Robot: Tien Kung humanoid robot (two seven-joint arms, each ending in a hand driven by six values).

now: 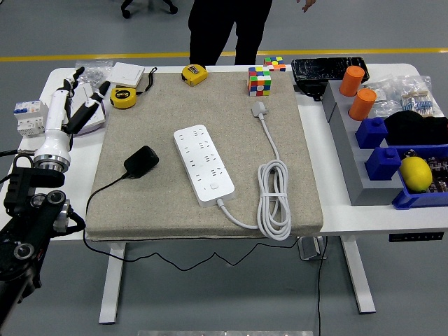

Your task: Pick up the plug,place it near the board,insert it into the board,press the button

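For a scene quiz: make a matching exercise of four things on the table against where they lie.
1. black plug
2. white power strip
3. colour cube
4. yellow tape measure

A. far edge of the mat, left of centre
B. middle of the mat
C. left part of the mat, lying free
D. far edge of the mat, right of centre

Pairs: 1-C, 2-B, 3-D, 4-A

person [231,28] cut off above waist, left arm [28,231] partly out of frame

I see grey floor [392,28] with a yellow line [84,57], white table [364,213], maybe a chair base [147,7].
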